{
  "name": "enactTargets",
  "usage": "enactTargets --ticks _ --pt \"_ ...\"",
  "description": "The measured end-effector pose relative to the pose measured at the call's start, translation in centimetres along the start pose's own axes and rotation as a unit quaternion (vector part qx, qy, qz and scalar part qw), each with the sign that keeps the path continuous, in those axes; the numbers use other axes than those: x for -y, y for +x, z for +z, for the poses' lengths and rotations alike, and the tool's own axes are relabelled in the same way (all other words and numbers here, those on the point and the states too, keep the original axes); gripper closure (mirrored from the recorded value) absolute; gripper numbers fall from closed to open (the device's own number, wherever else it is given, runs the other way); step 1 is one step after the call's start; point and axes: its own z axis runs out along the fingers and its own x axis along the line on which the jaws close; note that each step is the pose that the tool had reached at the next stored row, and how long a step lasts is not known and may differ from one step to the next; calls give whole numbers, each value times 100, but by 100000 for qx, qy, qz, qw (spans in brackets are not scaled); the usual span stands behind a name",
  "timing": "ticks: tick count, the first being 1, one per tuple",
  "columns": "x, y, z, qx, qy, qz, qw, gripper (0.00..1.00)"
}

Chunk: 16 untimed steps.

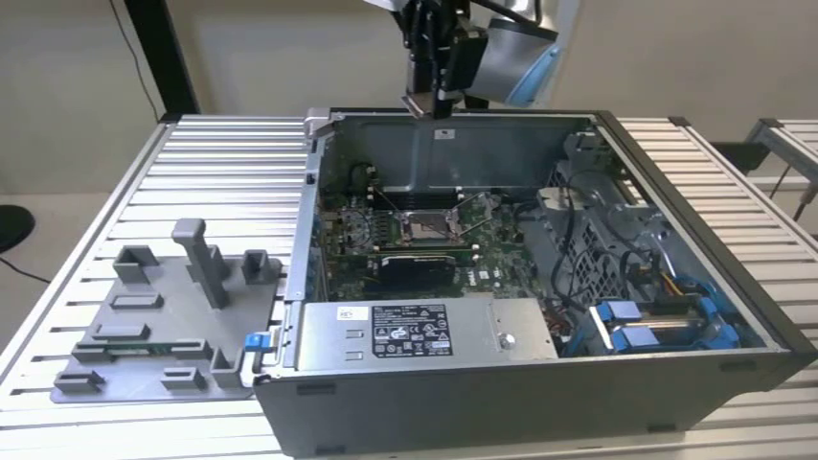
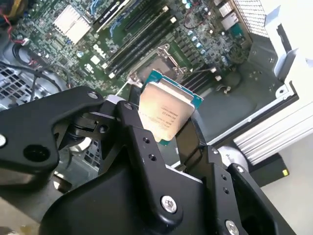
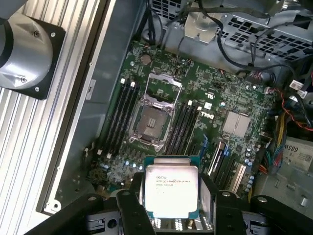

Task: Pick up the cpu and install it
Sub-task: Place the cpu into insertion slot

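Above the open case [image 1: 715, 316], the gripper [image 1: 432, 101] holds the cpu [image 3: 171, 188] clamped mid-transfer; seating it demands square alignment over the empty socket [image 3: 154, 120].

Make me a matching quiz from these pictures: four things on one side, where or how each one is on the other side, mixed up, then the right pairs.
Things
1. cpu
2. motherboard socket
3. grey tray
4. power-supply box

Places or states
A. on the slatted table, to the exterior view's left of the computer case
B. gripped in the end effector, above the open case
C. open and empty
D. inside the case, at the edge nearest the exterior camera

Pairs: 1-B, 2-C, 3-A, 4-D
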Motion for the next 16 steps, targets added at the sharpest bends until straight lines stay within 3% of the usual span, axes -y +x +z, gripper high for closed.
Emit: enactTargets --ticks 3,7,14,16 --pt "0 0 2 37 -59 2576 99967 100" --pt "0 0 3 82 -133 5852 99828 100" --pt "-1 -1 5 120 -190 8359 99650 100" --pt "-1 -1 7 130 -216 9349 99562 100"
